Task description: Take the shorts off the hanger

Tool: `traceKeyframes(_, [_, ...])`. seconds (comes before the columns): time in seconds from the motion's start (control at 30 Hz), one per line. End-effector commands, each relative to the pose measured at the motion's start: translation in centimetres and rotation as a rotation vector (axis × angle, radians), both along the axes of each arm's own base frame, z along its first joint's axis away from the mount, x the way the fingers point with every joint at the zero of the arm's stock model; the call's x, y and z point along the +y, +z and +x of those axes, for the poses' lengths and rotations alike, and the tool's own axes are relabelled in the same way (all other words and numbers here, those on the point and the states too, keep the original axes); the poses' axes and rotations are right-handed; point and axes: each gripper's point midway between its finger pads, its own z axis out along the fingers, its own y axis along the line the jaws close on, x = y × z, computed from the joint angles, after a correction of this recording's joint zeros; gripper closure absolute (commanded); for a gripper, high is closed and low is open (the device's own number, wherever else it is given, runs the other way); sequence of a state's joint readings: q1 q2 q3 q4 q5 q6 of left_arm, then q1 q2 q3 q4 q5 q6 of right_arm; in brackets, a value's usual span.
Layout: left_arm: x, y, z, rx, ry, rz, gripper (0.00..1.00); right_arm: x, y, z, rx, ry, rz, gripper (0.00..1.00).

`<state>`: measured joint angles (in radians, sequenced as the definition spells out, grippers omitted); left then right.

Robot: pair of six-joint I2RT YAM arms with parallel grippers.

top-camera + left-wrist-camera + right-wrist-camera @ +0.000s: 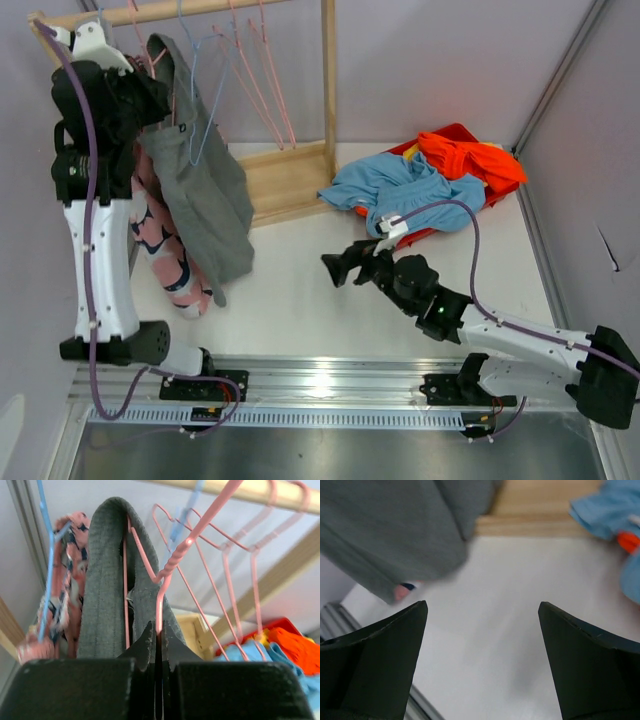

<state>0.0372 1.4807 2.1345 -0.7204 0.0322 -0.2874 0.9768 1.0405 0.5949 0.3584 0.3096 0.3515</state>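
Blue garment point(400, 185) and orange garment point(470, 160) on red tray point(455, 129) beside wooden rack point(290, 180)

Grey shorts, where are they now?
The grey shorts hang at the top view's left from the wooden rail, beside the pink patterned garment; the left tool pinches their pink hanger.

grey shorts point(205, 190), draped over pink hanger point(176, 560)

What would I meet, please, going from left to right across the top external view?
Left arm → grey shorts → wooden rack base → blue garment → orange garment. The patterned garment and the right gripper are left out because they overlap their neighbours.
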Motion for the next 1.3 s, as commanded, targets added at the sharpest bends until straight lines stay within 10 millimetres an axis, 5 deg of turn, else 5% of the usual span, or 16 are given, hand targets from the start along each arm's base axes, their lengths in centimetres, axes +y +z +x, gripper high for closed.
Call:
traceKeyframes(0.0, [-1.0, 4.9, -4.1, -0.197, -0.013, -0.019, 1.00, 4.3, 11.3, -2.5, -0.192, 0.049, 0.094, 0.01])
traceKeyframes(0.07, [-2.5, 4.7, -4.5, -0.196, -0.056, -0.029, 1.00, 7.6, 12.7, -3.7, -0.249, 0.105, 0.043, 0.01])
traceKeyframes(0.1, [-2.6, 3.8, -4.2, -0.177, -0.055, -0.032, 1.00, 9.3, 16.2, -5.4, -0.289, 0.144, 0.091, 0.00])
traceKeyframes(0.2, [-2.6, 2.6, -4.2, -0.155, -0.053, -0.036, 1.00, 13.9, 16.9, -6.3, -0.333, 0.198, 0.047, 0.01])
traceKeyframes(0.23, [-2.5, 2.9, -4.6, -0.173, -0.052, -0.038, 1.00, 15.0, 19.6, -7.2, -0.356, 0.213, 0.091, 0.01])
traceKeyframes(0.27, [-2.5, 2.8, -4.6, -0.173, -0.050, -0.038, 1.00, 17.0, 18.4, -7.2, -0.351, 0.227, 0.059, 0.01])
traceKeyframes(0.33, [-2.5, 2.0, -4.4, -0.158, -0.047, -0.035, 1.00, 18.9, 20.7, -8.2, -0.367, 0.251, 0.106, 0.01])
traceKeyframes(0.47, [-2.4, 1.4, -4.2, -0.151, -0.046, -0.023, 1.00, 23.3, 20.0, -9.2, -0.348, 0.291, 0.101, 0.01])
traceKeyframes(0.67, [-2.6, 1.2, -4.2, -0.149, -0.054, -0.033, 1.00, 26.0, 19.7, -11.2, -0.333, 0.321, 0.113, 0.01])
traceKeyframes(0.83, [-3.2, 1.6, -5.2, -0.161, -0.085, -0.048, 1.00, 27.1, 17.9, -9.8, -0.343, 0.243, 0.105, 0.02])
traceKeyframes(1.03, [-3.4, 2.2, -7.2, -0.164, -0.102, -0.054, 1.00, 28.1, 15.1, -6.7, -0.366, 0.181, 0.045, 0.35])
traceKeyframes(1.27, [-3.8, 3.5, -9.7, -0.196, -0.127, -0.065, 1.00, 27.6, 13.9, -5.6, -0.351, 0.166, 0.028, 0.55])
